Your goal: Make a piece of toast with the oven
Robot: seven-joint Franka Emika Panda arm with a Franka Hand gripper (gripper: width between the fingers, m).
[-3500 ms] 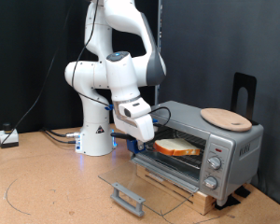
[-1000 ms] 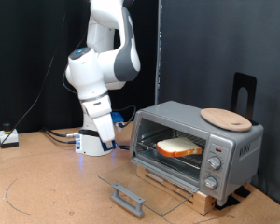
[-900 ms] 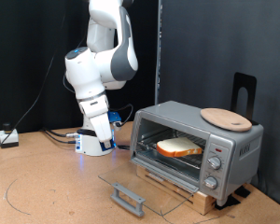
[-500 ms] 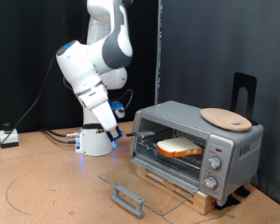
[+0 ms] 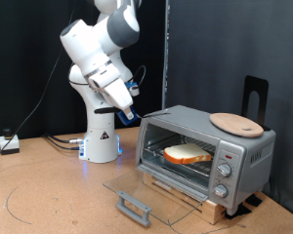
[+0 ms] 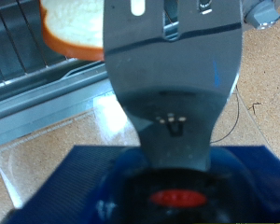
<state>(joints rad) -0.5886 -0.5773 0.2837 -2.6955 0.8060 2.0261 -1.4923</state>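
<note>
The piece of toast (image 5: 186, 153) lies flat on the wire rack inside the oven (image 5: 242, 148), whose glass door (image 5: 156, 188) hangs open and flat. My gripper (image 5: 128, 111) is raised in the air off the oven's upper corner on the exterior view's left, clear of the opening. In the wrist view a wide grey slotted spatula (image 6: 173, 75) with a black handle part (image 6: 168, 177) sticks out from the hand, and the toast (image 6: 73, 28) and oven rack (image 6: 19, 61) lie beyond its blade. The spatula carries nothing.
A round light-wood plate (image 5: 236, 123) rests on the oven's top, with a black upright stand (image 5: 254, 97) behind it. The oven sits on a slatted wooden base (image 5: 207, 205). The door handle (image 5: 134, 207) juts out over the tabletop. Cables lie at the exterior view's left (image 5: 10, 143).
The arm has drawn back from the oven mouth, swung to the exterior view's left, then lifted the gripper up beside the oven's top corner. The toast stays on the rack.
</note>
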